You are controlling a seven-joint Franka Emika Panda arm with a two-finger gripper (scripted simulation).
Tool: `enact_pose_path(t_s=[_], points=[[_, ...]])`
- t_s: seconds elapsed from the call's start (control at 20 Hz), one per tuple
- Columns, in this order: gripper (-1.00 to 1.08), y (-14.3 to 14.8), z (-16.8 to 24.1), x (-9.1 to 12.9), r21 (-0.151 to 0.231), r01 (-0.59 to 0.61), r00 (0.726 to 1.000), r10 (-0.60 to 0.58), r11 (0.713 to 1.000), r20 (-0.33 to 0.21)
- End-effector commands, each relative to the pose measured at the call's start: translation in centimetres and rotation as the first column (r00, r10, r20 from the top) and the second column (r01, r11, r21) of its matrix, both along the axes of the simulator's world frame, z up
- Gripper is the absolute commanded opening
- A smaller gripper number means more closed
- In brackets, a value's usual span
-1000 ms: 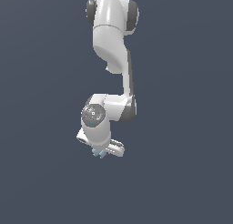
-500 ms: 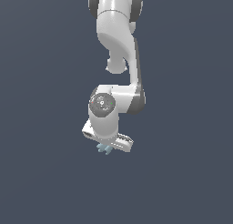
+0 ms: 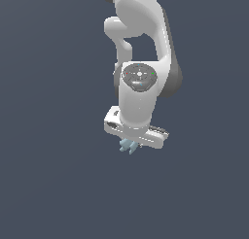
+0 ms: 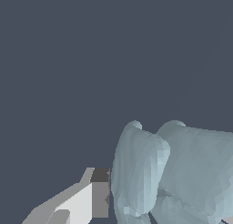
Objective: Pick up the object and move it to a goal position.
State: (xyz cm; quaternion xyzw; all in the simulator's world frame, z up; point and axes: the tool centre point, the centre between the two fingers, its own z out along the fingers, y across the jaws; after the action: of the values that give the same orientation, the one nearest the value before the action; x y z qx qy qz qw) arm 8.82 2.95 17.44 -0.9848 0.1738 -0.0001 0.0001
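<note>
One thing stands out when we set this moment against the two earlier exterior views: the arm now fills far more of the frame, its wrist and hand looming larger and higher than half a second ago. We read that as travel toward that camera, not a change of zoom, though the plain dark ground gives us nothing to measure against.

We see the object, the small pale blue-grey bunch of lobes, poking out just beneath the gripper in the exterior view, as it did in both earlier pictures. It has come along with the hand, so we judge it is carried rather than lying on anything.

In the wrist view the object crowds the lens, its rounded lobes pressed right beside one finger whose dark pad touches it. The other finger is hidden behind the lobes. We take the fingers to be closed narrowly on the bunch.

No goal marker shows in either view, so we cannot tell how far remains. We judge the pick is done and the transport under way.
</note>
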Motion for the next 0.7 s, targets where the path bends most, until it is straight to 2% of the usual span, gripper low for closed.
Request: enact_pose_path(t_s=[0.0,0.65], points=[[-1.00,1.8,2.4,-0.4,-0.001,0.000,1.000,0.000,1.000,0.000],[-1.00,10.3,13.8,-2.0,-0.001,0.000,1.000,0.000,1.000,0.000]])
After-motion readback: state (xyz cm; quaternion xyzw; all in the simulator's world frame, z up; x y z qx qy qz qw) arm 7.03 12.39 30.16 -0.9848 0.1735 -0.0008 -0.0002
